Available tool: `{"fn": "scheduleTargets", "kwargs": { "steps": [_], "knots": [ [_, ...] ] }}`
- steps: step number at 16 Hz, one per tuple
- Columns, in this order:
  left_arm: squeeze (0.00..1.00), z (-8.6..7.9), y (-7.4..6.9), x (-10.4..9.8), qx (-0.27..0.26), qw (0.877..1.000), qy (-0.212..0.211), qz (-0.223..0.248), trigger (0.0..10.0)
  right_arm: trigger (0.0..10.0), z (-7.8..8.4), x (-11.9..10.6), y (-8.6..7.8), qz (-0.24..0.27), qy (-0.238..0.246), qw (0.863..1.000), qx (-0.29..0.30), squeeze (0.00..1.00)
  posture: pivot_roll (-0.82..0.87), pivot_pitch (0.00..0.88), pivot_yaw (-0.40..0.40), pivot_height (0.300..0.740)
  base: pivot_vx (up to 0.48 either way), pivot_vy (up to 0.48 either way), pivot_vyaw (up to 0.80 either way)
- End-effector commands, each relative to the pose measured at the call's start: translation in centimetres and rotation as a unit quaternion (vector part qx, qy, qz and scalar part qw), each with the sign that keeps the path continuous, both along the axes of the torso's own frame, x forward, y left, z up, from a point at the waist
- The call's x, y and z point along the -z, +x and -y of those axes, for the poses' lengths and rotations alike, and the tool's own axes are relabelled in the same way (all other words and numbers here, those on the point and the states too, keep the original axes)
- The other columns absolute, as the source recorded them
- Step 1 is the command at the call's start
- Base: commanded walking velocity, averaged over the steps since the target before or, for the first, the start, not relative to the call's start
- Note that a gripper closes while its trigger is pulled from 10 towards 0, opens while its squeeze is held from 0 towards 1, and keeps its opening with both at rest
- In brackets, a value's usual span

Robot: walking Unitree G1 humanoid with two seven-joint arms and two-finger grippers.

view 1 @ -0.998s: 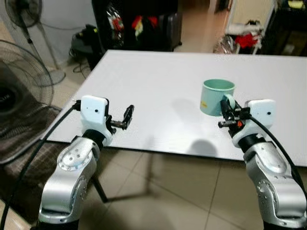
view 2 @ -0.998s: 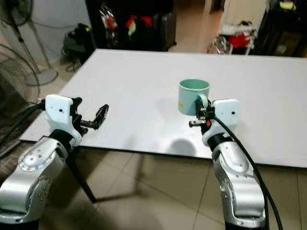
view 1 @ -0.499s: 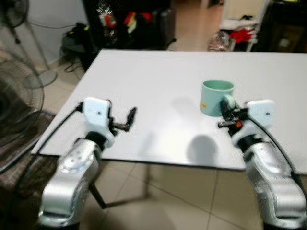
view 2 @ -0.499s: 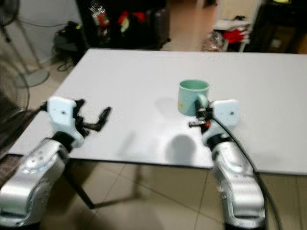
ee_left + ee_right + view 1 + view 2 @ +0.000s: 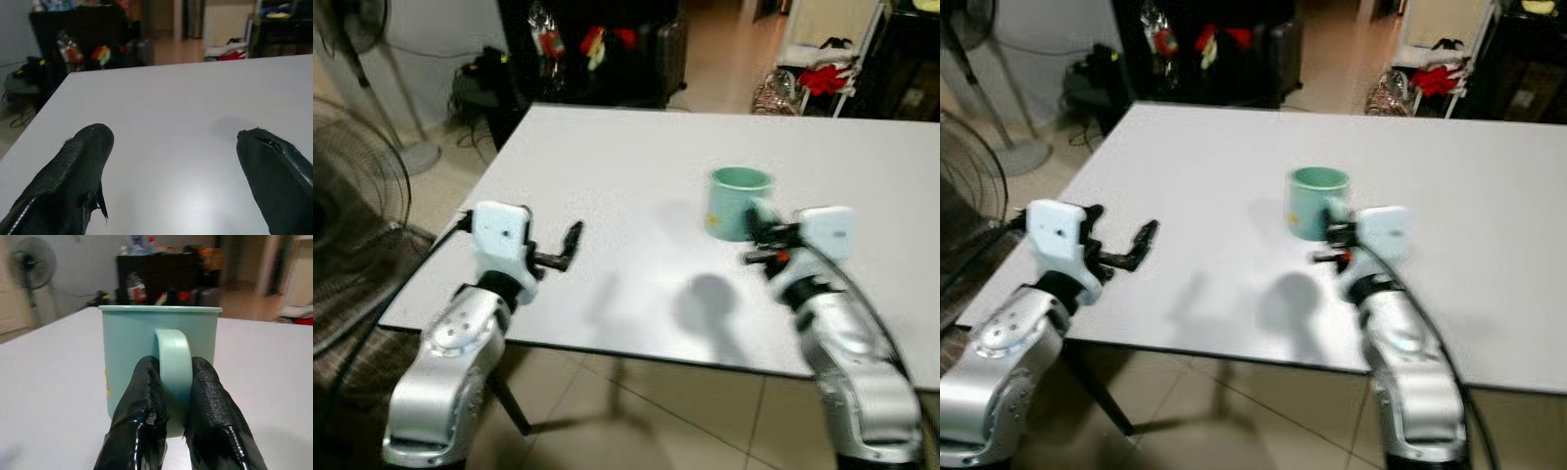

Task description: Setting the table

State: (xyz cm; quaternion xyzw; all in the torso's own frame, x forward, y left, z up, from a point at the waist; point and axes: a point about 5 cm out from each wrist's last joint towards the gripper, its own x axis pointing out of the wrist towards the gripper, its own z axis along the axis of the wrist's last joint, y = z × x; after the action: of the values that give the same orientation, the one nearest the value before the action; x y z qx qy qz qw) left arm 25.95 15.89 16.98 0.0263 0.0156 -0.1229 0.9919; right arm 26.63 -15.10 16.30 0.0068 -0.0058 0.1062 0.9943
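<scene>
A pale green mug (image 5: pixel 735 202) is held upright above the white table (image 5: pixel 626 176), right of the middle, its handle (image 5: pixel 173 367) turned toward me. My right gripper (image 5: pixel 760 235) is shut on that handle, one finger (image 5: pixel 142 406) on each side of it. My left gripper (image 5: pixel 570 245) hovers open over the table's near left part, with nothing between its fingers (image 5: pixel 73 166).
A standing fan (image 5: pixel 352 39) and a second fan (image 5: pixel 352 176) are on the floor to the left. Dark furniture with coloured items (image 5: pixel 587 49) stands beyond the table's far edge. Red cloth lies on a white rack (image 5: pixel 818 78) at the far right.
The camera has shifted, so the whole scene sits slightly differently. Both grippers and the mug have moved relative to the table; the right grip on the handle is unchanged.
</scene>
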Motion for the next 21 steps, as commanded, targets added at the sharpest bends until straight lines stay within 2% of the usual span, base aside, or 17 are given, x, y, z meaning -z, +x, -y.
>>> {"fn": "scheduleTargets", "kwargs": {
  "steps": [1, 11, 14, 16, 20, 21],
  "knots": [
    [0.00, 0.3, 0.1, -0.3, 0.007, 1.000, 0.001, 0.004, 10.0, 10.0, 0.5, -0.5, 0.1, 0.013, -0.004, 1.000, 0.010, 0.00, -0.08, 0.027, 0.040, 0.740, 0.292, 0.000, 0.00],
    [0.00, 0.7, 0.1, -0.3, 0.020, 1.000, 0.005, 0.004, 10.0, 10.0, 0.2, -0.3, 0.1, 0.015, -0.006, 1.000, 0.005, 0.00, -0.07, 0.015, 0.039, 0.740, 0.295, 0.000, 0.00],
    [0.00, 0.7, -0.2, -0.2, 0.027, 0.999, 0.019, 0.002, 10.0, 10.0, -0.5, 0.1, 0.8, 0.015, -0.014, 1.000, -0.009, 0.00, -0.06, 0.027, 0.033, 0.740, 0.173, 0.000, 0.00],
    [0.00, 1.3, -0.6, 0.1, 0.060, 0.998, 0.033, -0.007, 10.0, 10.0, -0.3, 0.5, 1.7, 0.016, -0.023, 1.000, -0.005, 0.00, -0.05, 0.034, 0.034, 0.740, 0.000, 0.000, 0.00],
    [0.00, 1.9, -0.9, 0.1, 0.085, 0.996, 0.036, -0.010, 10.0, 10.0, -0.1, 1.1, 3.2, 0.009, -0.026, 1.000, -0.006, 0.00, -0.05, 0.041, 0.037, 0.740, 0.000, 0.000, 0.00],
    [0.00, 2.0, -0.9, 0.1, 0.091, 0.995, 0.037, -0.011, 10.0, 10.0, 0.3, 1.6, 3.6, -0.002, -0.034, 0.999, 0.008, 0.00, -0.04, 0.042, 0.036, 0.740, 0.000, 0.000, 0.00]
  ]
}}
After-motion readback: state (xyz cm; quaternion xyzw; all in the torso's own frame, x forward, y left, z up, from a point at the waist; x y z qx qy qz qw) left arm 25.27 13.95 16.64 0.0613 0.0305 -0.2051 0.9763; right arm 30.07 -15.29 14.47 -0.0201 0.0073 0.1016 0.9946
